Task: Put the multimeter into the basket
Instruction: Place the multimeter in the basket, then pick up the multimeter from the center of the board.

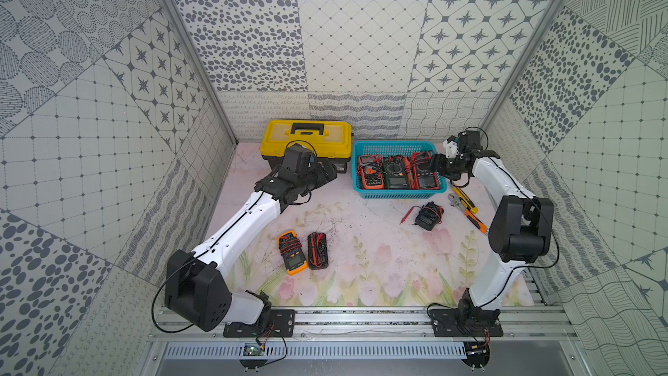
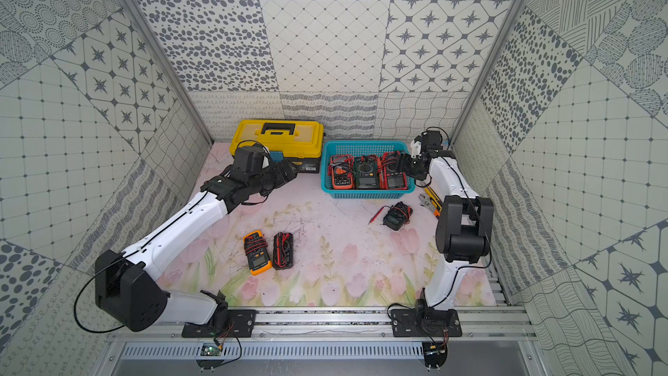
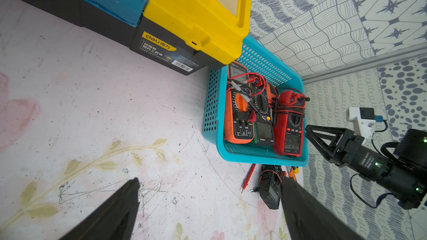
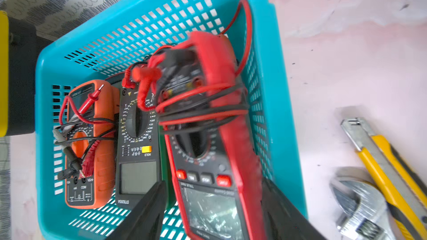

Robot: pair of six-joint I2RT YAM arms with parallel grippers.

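The turquoise basket stands at the back of the table in both top views. Three multimeters lie side by side in it: an orange one, a dark green one and a red one. My right gripper straddles the near end of the red multimeter, which looks blurred. Its jaws are open, with a gap on one side. My left gripper hovers wide open and empty in front of the toolbox.
A yellow-lidded black toolbox stands left of the basket. Three more multimeters lie on the mat: an orange one, a black-and-red one and a small black one. A wrench and utility knives lie by the right arm.
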